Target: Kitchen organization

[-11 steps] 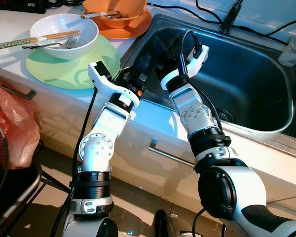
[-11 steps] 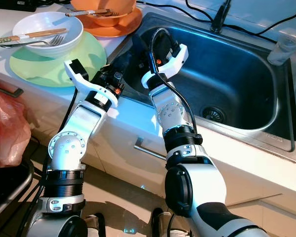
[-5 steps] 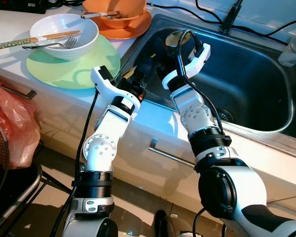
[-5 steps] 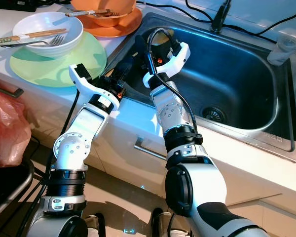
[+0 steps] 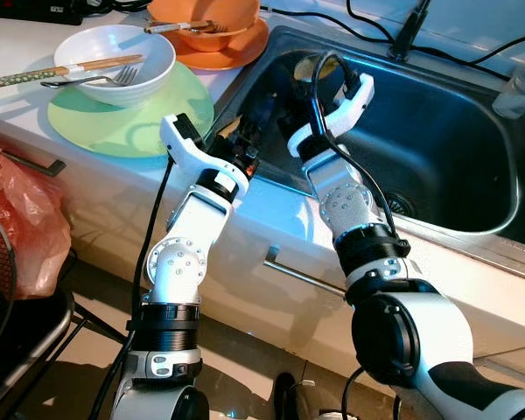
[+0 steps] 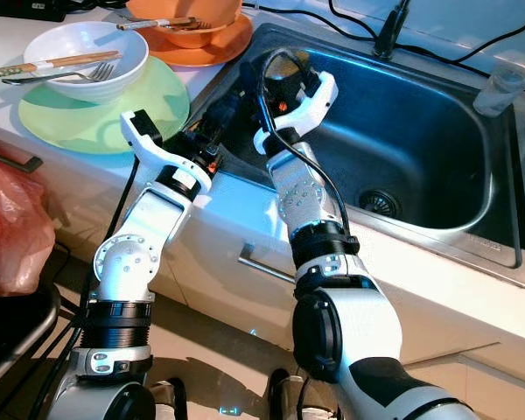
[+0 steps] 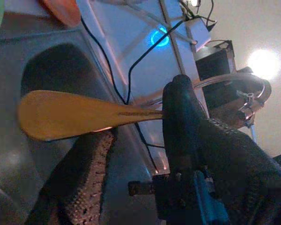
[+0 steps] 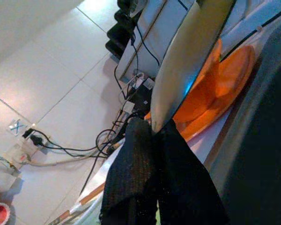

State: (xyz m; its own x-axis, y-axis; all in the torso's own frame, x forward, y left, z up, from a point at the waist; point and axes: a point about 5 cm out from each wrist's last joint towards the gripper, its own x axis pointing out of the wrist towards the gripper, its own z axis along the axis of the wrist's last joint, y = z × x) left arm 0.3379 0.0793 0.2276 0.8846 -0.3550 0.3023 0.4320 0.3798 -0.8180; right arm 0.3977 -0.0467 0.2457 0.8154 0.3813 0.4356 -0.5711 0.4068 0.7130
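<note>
My left gripper [image 7: 140, 117] is open beside a wooden spoon [image 7: 84, 115], its pale bowl sticking out past the black fingers. In the eye views this left gripper [image 5: 255, 122] hangs over the near left corner of the steel sink [image 5: 437, 131]. My right gripper [image 8: 153, 127] is shut on that same wooden spoon [image 8: 192, 61], pinched by its narrow end. The right gripper [image 5: 290, 87] sits just beyond the left one, inside the sink's left side.
On the counter to the left, a white bowl [image 5: 114, 57] holding chopsticks and a fork rests on a green plate [image 5: 131, 122]. An orange bowl on an orange plate [image 5: 219, 39] lies behind. A clear cup [image 5: 518, 87] stands far right. A red bag [image 5: 17, 210] hangs below the counter.
My left gripper has stayed in place over the sink's edge. The right gripper has barely shifted.
</note>
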